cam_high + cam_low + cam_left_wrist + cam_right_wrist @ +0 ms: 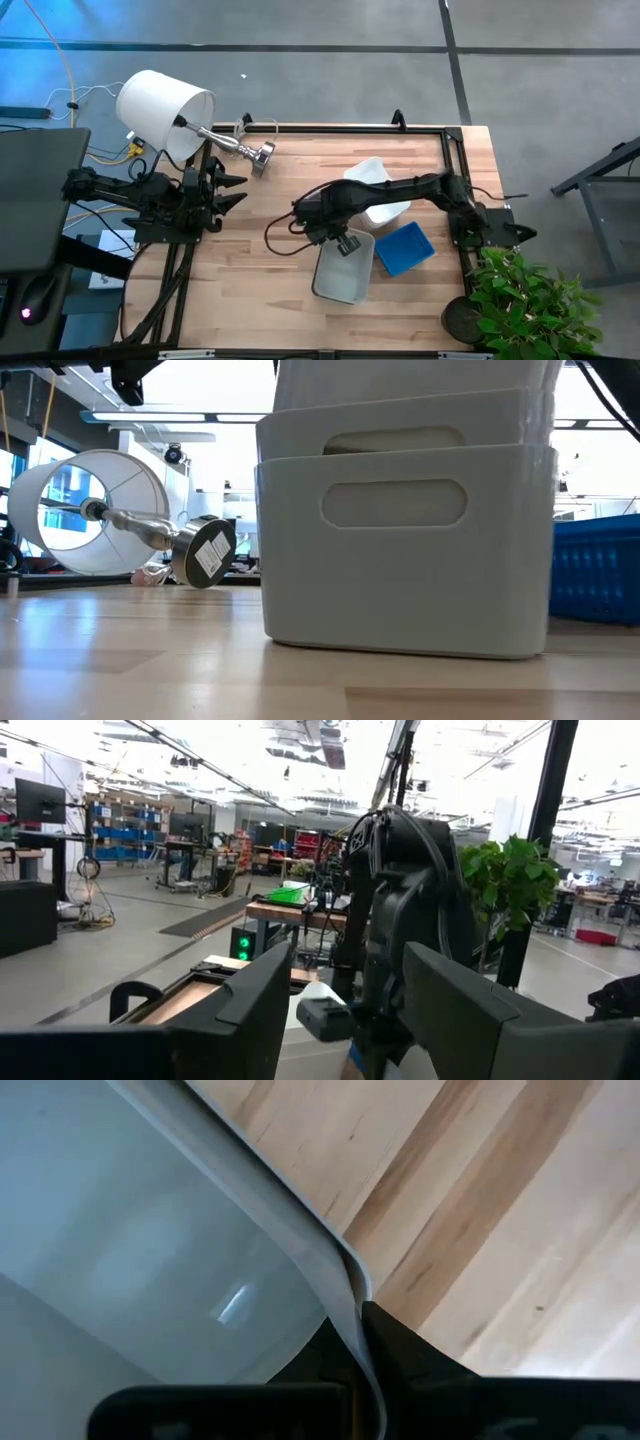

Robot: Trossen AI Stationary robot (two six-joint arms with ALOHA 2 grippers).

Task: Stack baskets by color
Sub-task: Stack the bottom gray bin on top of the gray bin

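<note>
R gripper (362, 1342) is clamped on the rim of the pale grey rectangular plastic basket (343, 266), which is being lowered onto the grey baskets stacked on the wooden table (260, 250) w/ the blue plastic basket (404, 248) just beside it and the white plastic basket (377, 190) close behind. L gripper (237, 190), fingers apart and holding nothing, waits well apart at the table edge near the white cylindrical lampshade (162, 110).

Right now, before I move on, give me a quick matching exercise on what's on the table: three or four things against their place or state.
Things:
1. right gripper
2. blue basket
3. lamp
4. left gripper

States:
A. lying on its side at the table's far left corner
B. open, holding nothing, at the table's left edge
C. shut on the grey basket's rim
D. flat on the table, beside the grey basket

Pairs: 1-C, 2-D, 3-A, 4-B
</note>
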